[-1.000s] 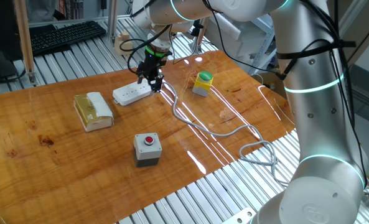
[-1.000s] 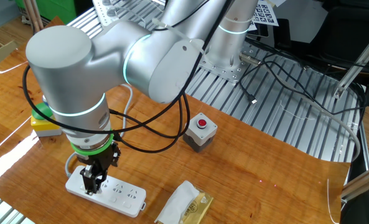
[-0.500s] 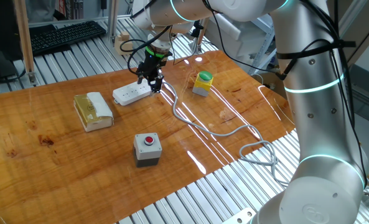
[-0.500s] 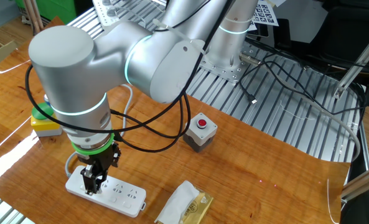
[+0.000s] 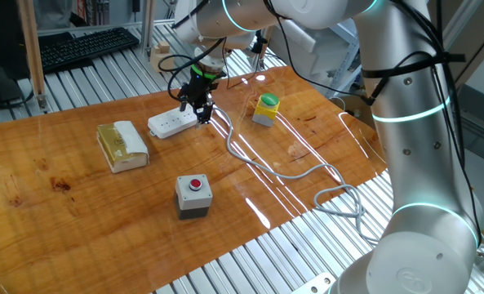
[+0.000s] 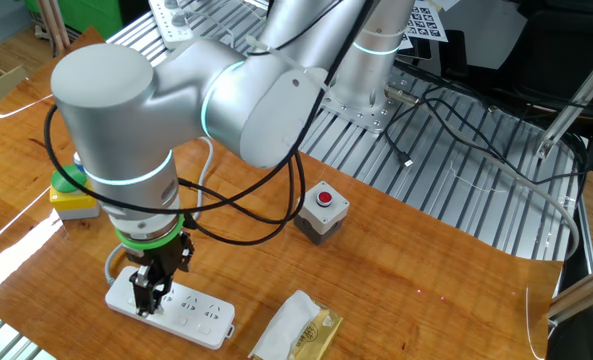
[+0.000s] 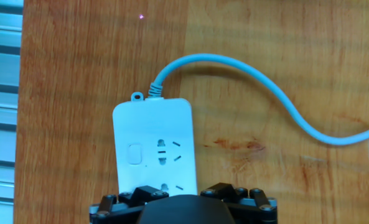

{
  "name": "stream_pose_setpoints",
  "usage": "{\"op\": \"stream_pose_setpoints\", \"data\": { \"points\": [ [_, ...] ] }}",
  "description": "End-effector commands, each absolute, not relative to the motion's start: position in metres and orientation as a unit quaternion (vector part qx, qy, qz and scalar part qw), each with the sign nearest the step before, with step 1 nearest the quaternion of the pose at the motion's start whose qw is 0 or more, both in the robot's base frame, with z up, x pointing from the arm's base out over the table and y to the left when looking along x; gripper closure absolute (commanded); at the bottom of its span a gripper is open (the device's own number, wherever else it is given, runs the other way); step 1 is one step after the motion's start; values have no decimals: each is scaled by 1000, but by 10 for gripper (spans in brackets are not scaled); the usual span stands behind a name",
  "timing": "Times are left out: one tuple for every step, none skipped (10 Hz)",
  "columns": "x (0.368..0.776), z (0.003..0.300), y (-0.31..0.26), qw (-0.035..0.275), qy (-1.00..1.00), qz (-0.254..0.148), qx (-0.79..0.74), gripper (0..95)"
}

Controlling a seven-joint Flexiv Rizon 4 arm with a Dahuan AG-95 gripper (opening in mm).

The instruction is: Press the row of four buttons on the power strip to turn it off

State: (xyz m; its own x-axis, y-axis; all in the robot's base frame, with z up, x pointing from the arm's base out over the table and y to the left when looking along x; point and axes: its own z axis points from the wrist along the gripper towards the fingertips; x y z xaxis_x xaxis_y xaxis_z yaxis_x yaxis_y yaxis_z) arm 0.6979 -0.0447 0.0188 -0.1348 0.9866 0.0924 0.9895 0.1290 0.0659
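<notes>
Since a second ago we see almost no change: the gripper (image 6: 148, 296) still hangs at the cable end of the power strip (image 6: 181, 308). We can make out the fingertips, and the jaws seem spread wide. The strip lies flat on the wooden table (image 5: 307, 131); one pale button (image 7: 134, 154) shows beside a socket. Its cable (image 7: 284, 99) curves away.

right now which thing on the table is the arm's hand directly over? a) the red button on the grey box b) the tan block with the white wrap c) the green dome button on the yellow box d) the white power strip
d: the gripper points down onto the cable end of the white power strip, while the red button, green button and tan block sit apart from it.
</notes>
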Motion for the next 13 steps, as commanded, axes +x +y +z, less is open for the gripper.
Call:
{"op": "stream_pose_setpoints", "data": {
  "points": [
    [698,23,-42,16,-752,-45,-658,190],
    [698,25,-40,17,-751,-42,-658,190],
    [697,27,-36,20,-750,-40,-660,190],
    [697,28,-32,21,-748,-39,-662,190],
    [697,30,-27,22,-746,-39,-664,190],
    [696,32,-20,24,-745,-38,-666,190],
    [696,34,-15,25,-742,-39,-668,190],
    [695,34,-12,27,-742,-40,-669,190],
    [694,35,-8,27,-740,-40,-670,190],
    [693,36,-4,27,-739,-40,-672,190],
    [693,37,-2,28,-739,-41,-672,190],
    [692,37,0,27,-739,-41,-672,190],
    [692,36,2,27,-739,-40,-672,190]
  ]
}}
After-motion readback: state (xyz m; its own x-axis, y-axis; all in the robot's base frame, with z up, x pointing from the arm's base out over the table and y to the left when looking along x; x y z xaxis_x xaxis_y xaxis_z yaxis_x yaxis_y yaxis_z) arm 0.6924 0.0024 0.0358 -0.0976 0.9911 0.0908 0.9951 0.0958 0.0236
